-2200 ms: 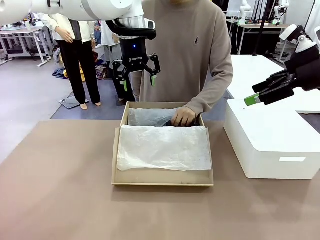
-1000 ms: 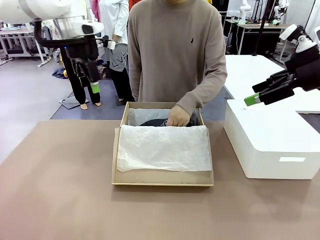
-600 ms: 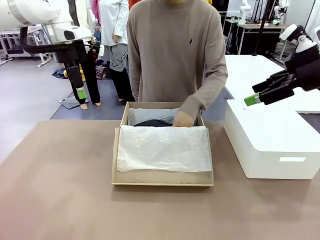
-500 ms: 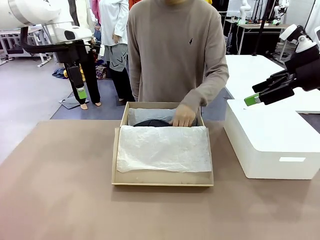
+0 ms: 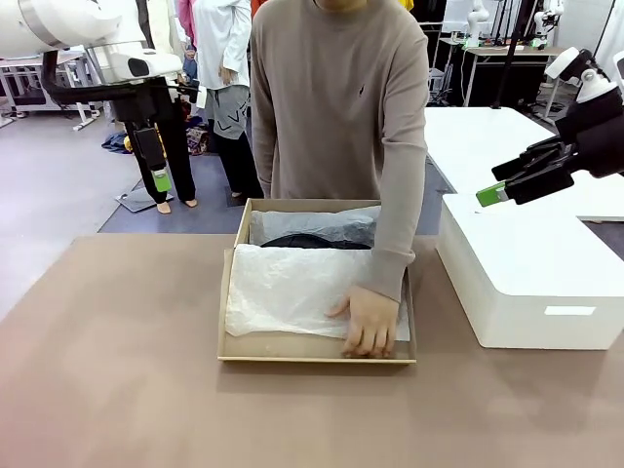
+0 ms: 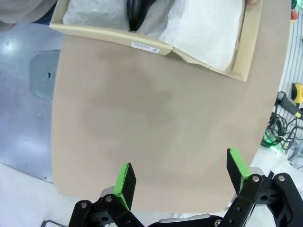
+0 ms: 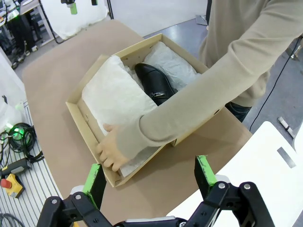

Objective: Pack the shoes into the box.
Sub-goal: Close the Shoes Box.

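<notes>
Left end effector point(image 5: 158, 181) and right end effector point(image 5: 491, 194) hang empty, jaws apart; reaching into the box point(image 5: 226, 292) now risks striking the person's hand point(image 5: 370, 324) pressing the tissue point(image 5: 292, 288).

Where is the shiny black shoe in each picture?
Front view: the shoe peeks out at the box's far end, behind the tissue paper.
Left wrist view: top edge, beside the tissue paper.
Right wrist view: middle, above the person's sleeve.
Shared landmark: the tissue paper.
</notes>
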Controlling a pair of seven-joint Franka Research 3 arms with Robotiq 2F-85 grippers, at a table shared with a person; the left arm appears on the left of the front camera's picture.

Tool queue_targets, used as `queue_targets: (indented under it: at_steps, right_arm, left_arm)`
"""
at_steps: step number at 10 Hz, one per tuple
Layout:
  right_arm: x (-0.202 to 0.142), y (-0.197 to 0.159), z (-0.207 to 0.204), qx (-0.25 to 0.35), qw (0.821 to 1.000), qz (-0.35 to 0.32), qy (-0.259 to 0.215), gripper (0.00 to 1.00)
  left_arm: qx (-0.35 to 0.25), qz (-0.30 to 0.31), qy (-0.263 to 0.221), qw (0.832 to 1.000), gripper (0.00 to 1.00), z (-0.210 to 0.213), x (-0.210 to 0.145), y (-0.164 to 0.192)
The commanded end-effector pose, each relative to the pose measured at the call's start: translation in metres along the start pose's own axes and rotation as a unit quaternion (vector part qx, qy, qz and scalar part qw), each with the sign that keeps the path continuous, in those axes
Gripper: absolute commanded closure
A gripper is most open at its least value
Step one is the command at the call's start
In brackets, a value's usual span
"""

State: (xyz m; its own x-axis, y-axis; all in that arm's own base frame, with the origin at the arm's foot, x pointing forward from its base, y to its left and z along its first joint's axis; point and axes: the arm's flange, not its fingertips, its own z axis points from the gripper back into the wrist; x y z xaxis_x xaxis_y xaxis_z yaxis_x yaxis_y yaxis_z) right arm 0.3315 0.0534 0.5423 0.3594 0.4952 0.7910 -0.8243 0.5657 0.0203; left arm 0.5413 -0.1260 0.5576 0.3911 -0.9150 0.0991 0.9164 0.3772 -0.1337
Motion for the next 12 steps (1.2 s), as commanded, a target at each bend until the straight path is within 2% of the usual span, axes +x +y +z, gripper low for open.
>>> queue_targets:
  at_steps: [1, 2, 4, 5, 9, 10, 12]
  right_arm:
    - [0.000, -0.002, -0.001, 0.006, 1.000, 0.007, -0.008, 0.00]
    - [0.000, -0.002, -0.001, 0.006, 1.000, 0.007, -0.008, 0.00]
    - [0.000, -0.002, -0.001, 0.006, 1.000, 0.007, -0.008, 0.00]
    - [0.000, -0.002, -0.001, 0.006, 1.000, 0.007, -0.008, 0.00]
    - [0.000, -0.002, -0.001, 0.006, 1.000, 0.007, -0.008, 0.00]
    - [0.000, -0.002, -0.001, 0.006, 1.000, 0.007, -0.008, 0.00]
    - [0.000, -0.002, -0.001, 0.006, 1.000, 0.007, -0.008, 0.00]
  left_arm:
    - [0.000, 0.000, 0.000, 1.000, 0.00, 0.000, 0.000, 0.000]
    - [0.017, -0.056, 0.009, 0.998, 0.00, -0.002, -0.004, 0.002]
    - [0.043, -0.123, 0.010, 0.991, 0.00, -0.004, -0.012, 0.005]
    - [0.045, -0.132, -0.008, 0.990, 0.15, -0.007, -0.012, 0.005]
    - [0.046, -0.159, -0.017, 0.986, 0.94, -0.012, -0.011, 0.005]
    - [0.048, -0.167, -0.013, 0.985, 1.00, -0.011, -0.012, 0.005]
    - [0.038, -0.180, -0.018, 0.983, 1.00, -0.008, -0.015, 0.008]
